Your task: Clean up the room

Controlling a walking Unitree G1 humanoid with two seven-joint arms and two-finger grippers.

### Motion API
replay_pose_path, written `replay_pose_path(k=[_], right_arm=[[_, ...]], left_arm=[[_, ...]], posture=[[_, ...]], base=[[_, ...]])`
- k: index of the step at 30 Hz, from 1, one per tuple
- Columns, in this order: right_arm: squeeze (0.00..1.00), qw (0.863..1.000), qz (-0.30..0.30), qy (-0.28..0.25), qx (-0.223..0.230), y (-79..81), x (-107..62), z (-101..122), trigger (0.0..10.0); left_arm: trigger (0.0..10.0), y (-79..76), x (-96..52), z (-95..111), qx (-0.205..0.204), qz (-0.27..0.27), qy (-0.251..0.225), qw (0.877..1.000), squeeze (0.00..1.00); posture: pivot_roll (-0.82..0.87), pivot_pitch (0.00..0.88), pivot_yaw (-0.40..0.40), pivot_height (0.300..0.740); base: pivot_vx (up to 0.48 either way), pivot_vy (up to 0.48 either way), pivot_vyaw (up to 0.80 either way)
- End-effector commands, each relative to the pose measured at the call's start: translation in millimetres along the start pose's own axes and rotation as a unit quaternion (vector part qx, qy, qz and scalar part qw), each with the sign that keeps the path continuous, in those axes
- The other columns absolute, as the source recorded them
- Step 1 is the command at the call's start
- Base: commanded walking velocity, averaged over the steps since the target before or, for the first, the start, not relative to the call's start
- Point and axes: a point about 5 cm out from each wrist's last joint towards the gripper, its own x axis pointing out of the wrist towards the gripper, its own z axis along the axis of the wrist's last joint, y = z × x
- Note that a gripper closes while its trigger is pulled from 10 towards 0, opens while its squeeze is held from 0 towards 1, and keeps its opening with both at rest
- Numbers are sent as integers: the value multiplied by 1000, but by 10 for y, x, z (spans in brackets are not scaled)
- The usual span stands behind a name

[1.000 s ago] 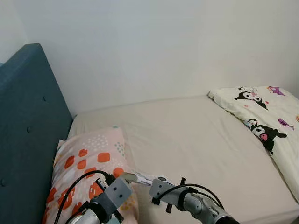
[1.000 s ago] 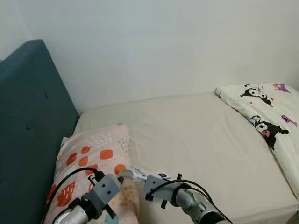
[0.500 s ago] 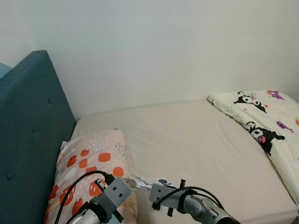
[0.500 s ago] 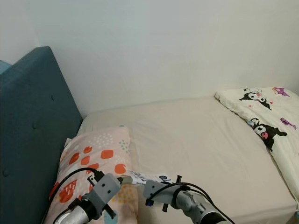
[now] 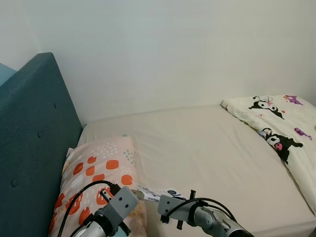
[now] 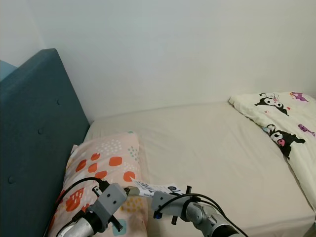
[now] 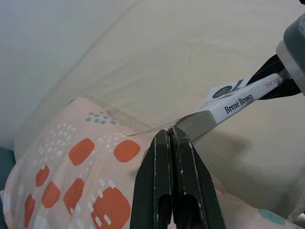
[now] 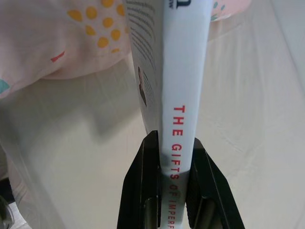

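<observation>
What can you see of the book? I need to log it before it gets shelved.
The book is a white paperback; its spine reads "Brené Brown" in black and "THE GIFTS OF IMPERF…" in red. It hangs above the bed sheet, beside the patterned pillow. The right claw clamps its spine end; the left claw, shut, meets its far corner.

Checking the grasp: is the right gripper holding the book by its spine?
Yes, the right gripper has a black finger on each side of the white book, clamped across its spine.
</observation>
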Motion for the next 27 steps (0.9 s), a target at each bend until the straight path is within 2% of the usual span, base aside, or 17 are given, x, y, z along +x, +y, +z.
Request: replay_pose_path(k=[1,14,27], right_arm=[[0,1000,-9,-12,-6,-46,12,49,10000],[0,1000,-10,-13,-7,-50,15,55,10000],[0,1000,-8,-13,1,-14,23,63,10000]], left_arm=[[10000,-10,-11,-18,-8,-1,6,1000,0],[10000,-7,-9,-4,-6,-3,4,1000,0],[10000,21,-22,-47,-1,-5,27,1000,0]], posture=[[-52,0,-2,740],[-50,0,-2,740],[-43,0,6,740]], base=[[0,0,0],[-321,0,0],[0,0,0]])
